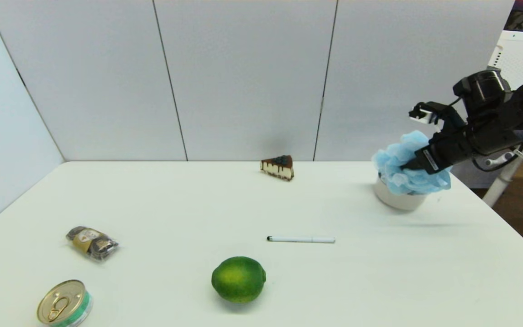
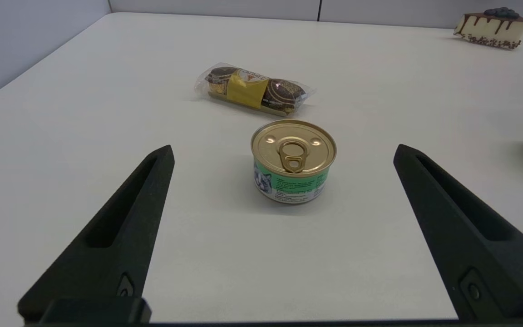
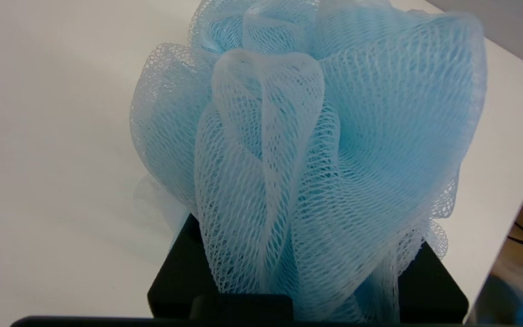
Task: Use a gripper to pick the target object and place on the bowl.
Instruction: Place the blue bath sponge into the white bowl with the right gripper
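My right gripper (image 1: 410, 164) is shut on the light-blue mesh pouf (image 1: 395, 159) and holds it right over the cream bowl (image 1: 397, 200) at the table's far right. The pouf's underside covers the bowl's mouth; only the bowl's lower wall shows. In the right wrist view the pouf (image 3: 316, 136) fills the picture between the black fingers (image 3: 175, 272), and the bowl is hidden beneath it. My left gripper (image 2: 283, 149) is open and empty, low over the table's near left, out of the head view.
A green lime (image 1: 239, 279), a white pen (image 1: 301, 239), a cake slice (image 1: 278, 167), a pack of chocolates (image 1: 92, 243) and a gold-lidded can (image 1: 64, 303) lie on the white table. The can (image 2: 293, 161) stands just ahead of the left gripper. The table's right edge runs close to the bowl.
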